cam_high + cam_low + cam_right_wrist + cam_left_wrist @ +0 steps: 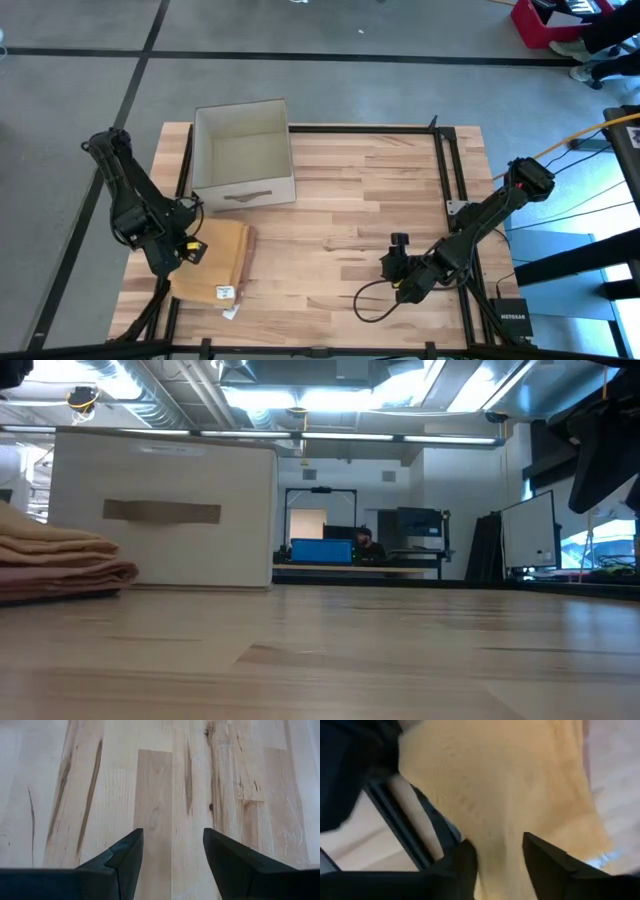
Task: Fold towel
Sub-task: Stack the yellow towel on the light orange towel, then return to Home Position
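The tan towel (pixel 215 262) lies folded in several layers at the table's near left; the low view shows the towel (pixel 55 560) as a flat stack resting on the wood. My left gripper (pixel 186 250) is over the towel's left edge, pointing steeply down. In the left wrist view my left gripper (pixel 500 855) is open, with tan cloth (pixel 510 785) showing through the gap. My right gripper (pixel 397 272) is open over bare wood at the near right, with nothing between the fingers of my right gripper (pixel 172 845). My left gripper is open over the towel's left part (pixel 500 835), coming from above. I cannot tell whether its fingertips (pixel 465 857) touch the cloth.
An open white box (pixel 243 155) stands at the far left, just beyond the towel. A black frame rail (pixel 452 180) borders the table, and another rail (pixel 405 830) runs beside the towel. A cable (pixel 372 305) and a small black device (pixel 512 318) lie near the right front.
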`<state>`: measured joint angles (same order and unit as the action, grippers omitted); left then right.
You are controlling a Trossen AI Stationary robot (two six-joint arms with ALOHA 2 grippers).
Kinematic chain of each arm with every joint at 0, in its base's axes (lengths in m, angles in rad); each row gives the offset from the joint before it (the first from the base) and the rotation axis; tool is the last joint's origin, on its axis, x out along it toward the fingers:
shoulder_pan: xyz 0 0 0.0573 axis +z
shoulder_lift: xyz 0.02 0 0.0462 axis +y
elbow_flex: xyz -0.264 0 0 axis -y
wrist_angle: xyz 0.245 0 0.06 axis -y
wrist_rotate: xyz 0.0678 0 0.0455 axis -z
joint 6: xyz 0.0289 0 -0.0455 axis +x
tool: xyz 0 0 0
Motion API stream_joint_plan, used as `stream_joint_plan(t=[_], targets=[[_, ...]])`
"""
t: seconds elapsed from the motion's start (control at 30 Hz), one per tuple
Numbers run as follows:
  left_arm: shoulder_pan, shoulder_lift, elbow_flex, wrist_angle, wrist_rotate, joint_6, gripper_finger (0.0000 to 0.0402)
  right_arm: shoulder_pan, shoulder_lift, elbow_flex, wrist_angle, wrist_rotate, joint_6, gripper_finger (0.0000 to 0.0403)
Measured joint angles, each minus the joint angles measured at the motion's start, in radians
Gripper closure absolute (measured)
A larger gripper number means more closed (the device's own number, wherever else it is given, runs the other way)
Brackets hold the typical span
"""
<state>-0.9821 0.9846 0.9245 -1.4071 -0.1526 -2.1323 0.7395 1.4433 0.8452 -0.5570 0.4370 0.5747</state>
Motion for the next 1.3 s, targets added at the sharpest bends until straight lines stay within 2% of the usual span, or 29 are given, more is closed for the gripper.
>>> stream_joint_plan(t=[0.13, 0.2, 0.27, 0.4, 0.5, 0.53, 0.67, 0.83, 0.93, 1.07, 1.2, 1.3], targets=[[0.001, -0.049, 0.020, 0.016, 0.077, -0.001, 0.0227, 0.000, 0.000, 0.000, 0.013, 0.000, -0.003, 0.0194], [0.001, -0.069, 0.058, -0.009, 0.081, -0.027, 0.0217, 0.000, 0.000, 0.000, 0.013, 0.001, -0.004, 0.0194], [0.000, -0.074, 0.098, -0.039, 0.026, -0.051, 0.0213, 0.000, 0.000, 0.000, 0.013, 0.001, -0.006, 0.0194], [0.001, -0.048, 0.137, -0.069, -0.176, -0.029, 0.0210, 0.000, 0.000, 0.000, 0.014, 0.003, -0.006, 0.0194], [0.001, 0.017, 0.092, -0.042, -0.387, -0.016, 0.0210, 0.000, 0.000, -0.001, 0.015, 0.005, -0.006, 0.0194], [0.002, 0.045, 0.066, 0.012, -0.414, 0.012, 0.0210, 0.000, 0.000, -0.001, 0.019, 0.005, -0.006, 0.0194], [0.024, 0.147, -0.036, 0.233, -0.394, 0.117, 0.0210, 0.000, 0.000, -0.003, 0.041, 0.006, -0.011, 0.0194], [0.049, 0.267, -0.098, 0.350, -0.380, 0.170, 0.0210, 0.000, 0.009, -0.004, 0.063, 0.043, -0.034, 0.0194], [0.086, 0.284, -0.087, 0.371, -0.426, 0.269, 0.0210, 0.000, 0.013, -0.004, 0.097, 0.065, -0.067, 0.0194], [0.149, 0.230, -0.018, 0.384, -0.566, 0.458, 0.0210, 0.000, 0.011, 0.009, 0.103, 0.085, -0.143, 0.0194], [0.240, 0.125, 0.013, 0.527, -0.706, 0.810, 0.0210, -0.018, -0.034, 0.024, 0.192, 0.136, -0.272, 0.0194], [0.355, 0.052, 0.013, 0.658, -0.717, 1.100, 0.0210, -0.096, -0.086, 0.023, 0.280, 0.067, -0.411, 0.0194]])
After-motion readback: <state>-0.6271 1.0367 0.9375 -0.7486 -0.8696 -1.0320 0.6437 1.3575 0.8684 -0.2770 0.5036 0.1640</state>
